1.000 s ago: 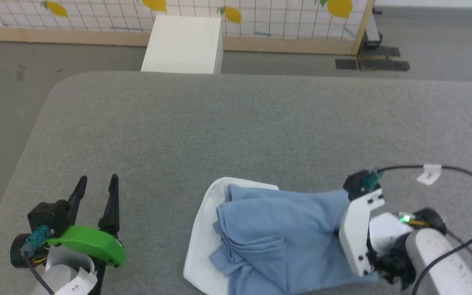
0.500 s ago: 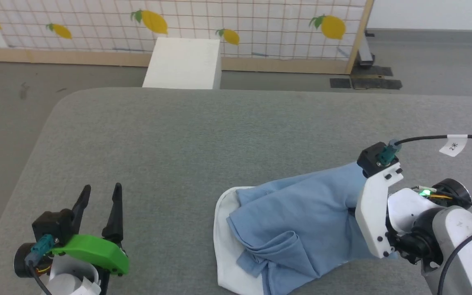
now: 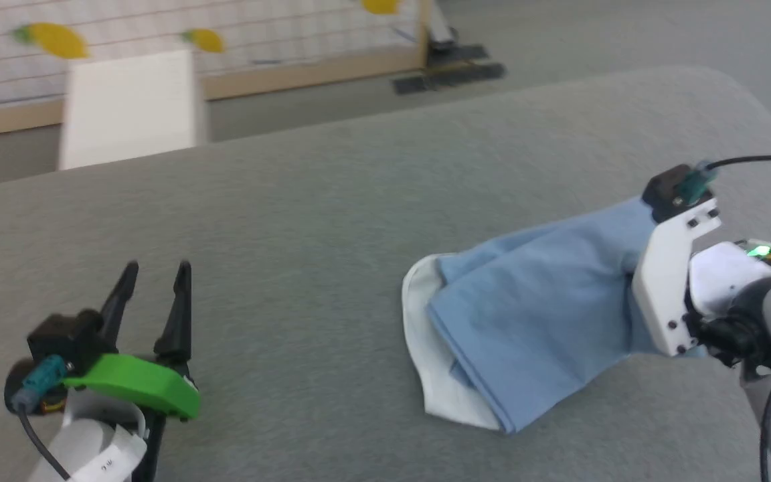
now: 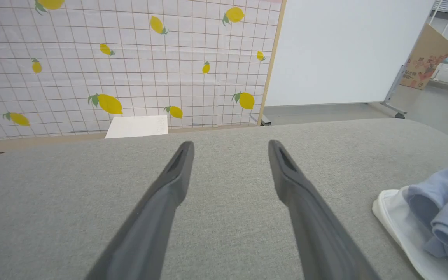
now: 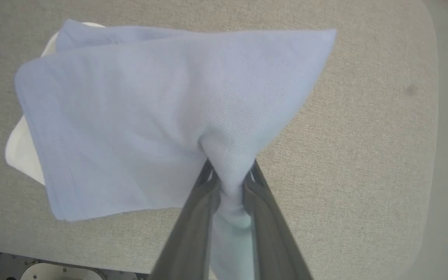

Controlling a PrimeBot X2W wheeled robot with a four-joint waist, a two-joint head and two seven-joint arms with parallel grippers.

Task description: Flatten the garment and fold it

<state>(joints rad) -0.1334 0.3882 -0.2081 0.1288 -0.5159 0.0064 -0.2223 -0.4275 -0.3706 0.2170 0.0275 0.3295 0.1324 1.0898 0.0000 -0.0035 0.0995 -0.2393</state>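
- Here, the right tool (image 5: 230,173) was closed narrowly on a bunched fold of the shirt (image 5: 130,116), holding that edge raised.
- The rest of the shirt lay on the grey bench (image 3: 305,221), toward its right side.
- The left tool (image 4: 230,147) stood wide open, holding nothing, well apart from the shirt.

Grey, felt-like padded surface (image 3: 305,214), with a rounded corner at far right in the head view. One item lies on it: a light blue garment (image 3: 546,294), folded over itself in loose layers. It sits on the right half, close to the robot-side edge. A white fabric panel (image 3: 429,348) sticks out from under the garment's left end and lies flat on the surface. The garment's left part rests on the white panel. Its right end rises off the surface into a peak.
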